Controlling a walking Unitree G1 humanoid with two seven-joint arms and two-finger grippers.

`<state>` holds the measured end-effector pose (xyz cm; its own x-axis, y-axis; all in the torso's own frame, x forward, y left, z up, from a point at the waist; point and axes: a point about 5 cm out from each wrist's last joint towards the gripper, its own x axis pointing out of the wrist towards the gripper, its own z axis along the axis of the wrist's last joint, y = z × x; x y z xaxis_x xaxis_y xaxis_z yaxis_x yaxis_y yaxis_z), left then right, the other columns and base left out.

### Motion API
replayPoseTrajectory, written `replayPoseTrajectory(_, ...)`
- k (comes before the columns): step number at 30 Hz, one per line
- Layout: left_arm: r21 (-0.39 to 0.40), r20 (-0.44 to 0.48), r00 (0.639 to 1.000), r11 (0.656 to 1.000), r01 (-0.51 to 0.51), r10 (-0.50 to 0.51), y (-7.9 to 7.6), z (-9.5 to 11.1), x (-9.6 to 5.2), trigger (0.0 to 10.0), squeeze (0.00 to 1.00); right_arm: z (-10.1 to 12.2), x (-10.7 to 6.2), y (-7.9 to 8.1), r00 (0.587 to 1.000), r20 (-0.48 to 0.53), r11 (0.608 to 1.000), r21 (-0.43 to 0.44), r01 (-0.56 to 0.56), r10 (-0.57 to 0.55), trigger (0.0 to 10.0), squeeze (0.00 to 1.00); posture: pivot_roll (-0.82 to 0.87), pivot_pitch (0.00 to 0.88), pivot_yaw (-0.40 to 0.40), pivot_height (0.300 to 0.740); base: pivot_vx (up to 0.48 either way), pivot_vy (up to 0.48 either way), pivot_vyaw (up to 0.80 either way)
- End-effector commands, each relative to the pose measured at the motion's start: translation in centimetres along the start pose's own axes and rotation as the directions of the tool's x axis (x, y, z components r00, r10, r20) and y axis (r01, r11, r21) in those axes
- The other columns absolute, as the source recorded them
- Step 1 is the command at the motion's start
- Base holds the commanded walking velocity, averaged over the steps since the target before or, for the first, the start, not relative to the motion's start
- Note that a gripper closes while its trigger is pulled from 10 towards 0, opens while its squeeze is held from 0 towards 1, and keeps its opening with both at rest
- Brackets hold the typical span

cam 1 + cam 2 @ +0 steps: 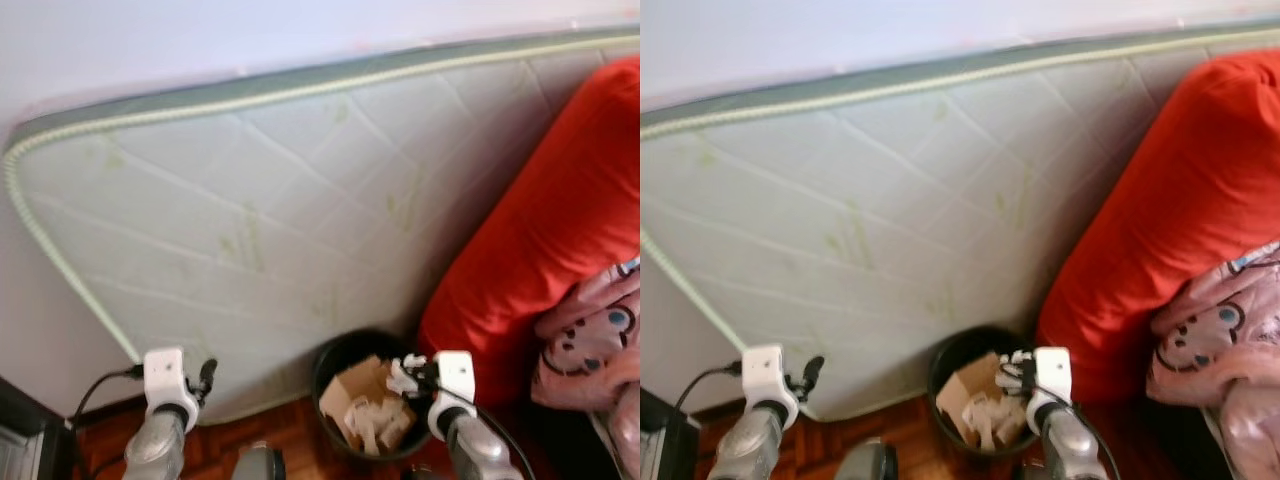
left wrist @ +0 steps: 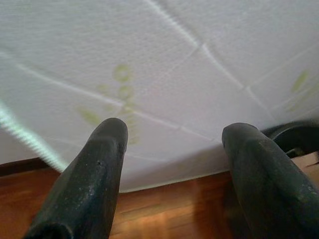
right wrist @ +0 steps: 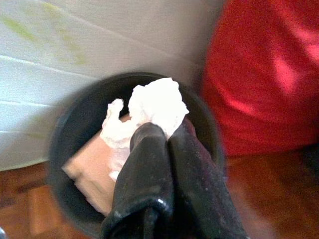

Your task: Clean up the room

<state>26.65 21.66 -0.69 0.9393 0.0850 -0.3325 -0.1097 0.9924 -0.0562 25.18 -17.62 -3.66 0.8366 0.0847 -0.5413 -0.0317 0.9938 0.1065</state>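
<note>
The right gripper (image 3: 167,132) hovered over the black bin (image 3: 75,129) at 6 o'clock — fingers pinched on a crumpled white tissue (image 3: 152,107). The left gripper (image 2: 172,142) hung at 7 o'clock before the leaning mattress (image 1: 270,210), fingers wide, holding nothing.

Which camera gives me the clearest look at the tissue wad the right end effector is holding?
Right wrist view: the crumpled white tissue sits large at the shut right end effector, over the black bin. In the eye views it is a small white speck; in the left wrist view it is absent.
</note>
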Motion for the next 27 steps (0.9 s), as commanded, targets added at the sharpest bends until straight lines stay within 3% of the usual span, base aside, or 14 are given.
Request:
replayPoseTrajectory(1,0.012,-0.013,1.0,1.0,-0.026,0.026,1.1,-0.2,-0.3,10.0,0.0,0.5,0.4,1.3,0.999,0.004,0.999,-0.012,-0.043,0.043,10.0,0.0,0.11,0.068,0.0,0.616,0.337,0.0,0.0)
replayPoseTrajectory(12,0.018,0.006,1.0,1.0,-0.012,0.012,1.0,0.1,-0.2,10.0,0.0,2.0,1.3,2.7,0.997,0.009,0.997,-0.011,-0.077,0.077,10.0,0.0,0.11,0.122,0.018,0.616,0.061,0.0,0.0)
replayPoseTrajectory(16,-0.008,0.031,0.999,1.0,-0.022,0.022,1.1,0.5,-0.2,10.0,0.0,2.2,1.5,3.1,0.997,0.0,0.997,0.008,-0.079,0.079,10.0,0.0,0.12,0.153,0.025,0.616,0.0,0.0,0.0)
replayPoseTrajectory(27,0.01,0.052,0.999,1.0,-0.009,0.009,1.2,0.6,-0.5,10.0,0.0,2.3,1.7,3.7,0.995,-0.024,0.996,0.02,-0.092,0.092,10.0,0.0,0.15,0.181,0.028,0.616,0.0,0.0,0.0)
